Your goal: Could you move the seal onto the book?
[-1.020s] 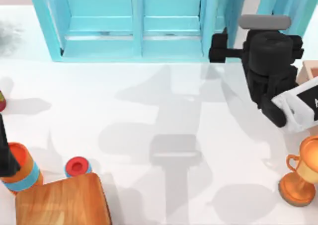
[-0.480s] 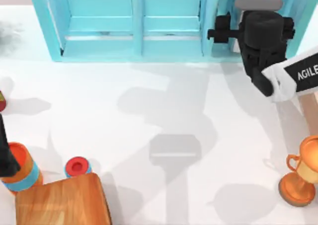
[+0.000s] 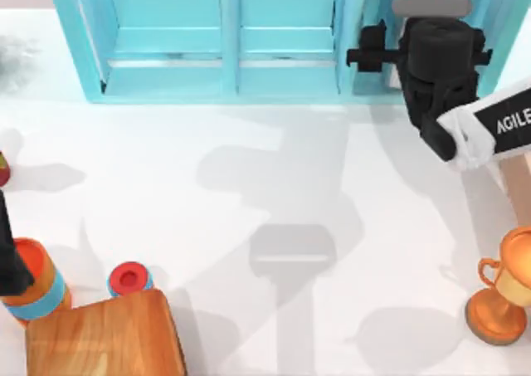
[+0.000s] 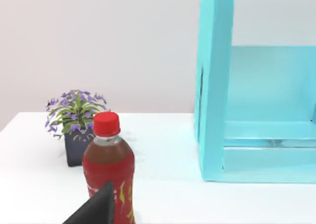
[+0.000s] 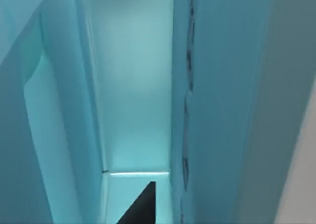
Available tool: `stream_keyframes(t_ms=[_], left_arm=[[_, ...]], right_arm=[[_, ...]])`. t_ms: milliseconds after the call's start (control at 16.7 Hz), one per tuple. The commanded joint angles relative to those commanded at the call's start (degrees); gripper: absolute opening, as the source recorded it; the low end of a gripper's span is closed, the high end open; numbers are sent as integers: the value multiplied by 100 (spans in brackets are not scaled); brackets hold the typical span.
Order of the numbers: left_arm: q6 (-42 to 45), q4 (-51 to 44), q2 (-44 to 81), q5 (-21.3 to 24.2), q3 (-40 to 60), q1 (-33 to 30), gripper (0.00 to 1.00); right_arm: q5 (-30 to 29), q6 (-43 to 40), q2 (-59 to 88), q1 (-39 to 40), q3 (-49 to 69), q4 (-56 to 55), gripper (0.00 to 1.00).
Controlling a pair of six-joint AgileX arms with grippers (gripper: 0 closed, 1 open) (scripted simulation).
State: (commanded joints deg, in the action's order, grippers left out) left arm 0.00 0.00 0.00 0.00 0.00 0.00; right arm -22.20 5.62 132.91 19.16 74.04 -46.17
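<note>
The seal and the book are out of view. My right gripper point(image 3: 431, 36) is at the back right, pushed up against the right end of a tall turquoise shelf unit point(image 3: 224, 61). Its wrist view looks into a narrow turquoise bay, with one dark fingertip point(image 5: 143, 204) showing. My left gripper point(image 3: 8, 260) is parked at the table's left edge, beside an orange cylinder with a blue band point(image 3: 37, 289). One dark fingertip point(image 4: 98, 206) shows in the left wrist view.
A small blue cylinder with a red top point(image 3: 129, 279) and a wooden board point(image 3: 104, 336) stand front left. A gold trophy point(image 3: 502, 297) stands front right. At the far left stand a red-capped cola bottle point(image 4: 108, 169) and a purple potted plant point(image 4: 75, 125).
My right arm swung from the right side toward the back, up to the shelf's right end, then held nearly still. The left arm has not moved.
</note>
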Motion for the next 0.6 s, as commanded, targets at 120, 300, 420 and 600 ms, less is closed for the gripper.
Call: stream_keyframes(t_ms=[120, 300, 420, 600], left_arm=[[0, 0, 0, 0, 0, 0, 100], [0, 0, 0, 0, 0, 0, 100], [0, 0, 0, 0, 0, 0, 100], [0, 0, 0, 0, 0, 0, 100]], right_arm=[[0, 0, 0, 0, 0, 0, 55], [0, 0, 0, 0, 0, 0, 32], [0, 0, 0, 0, 0, 0, 17], [0, 0, 0, 0, 0, 0, 0]])
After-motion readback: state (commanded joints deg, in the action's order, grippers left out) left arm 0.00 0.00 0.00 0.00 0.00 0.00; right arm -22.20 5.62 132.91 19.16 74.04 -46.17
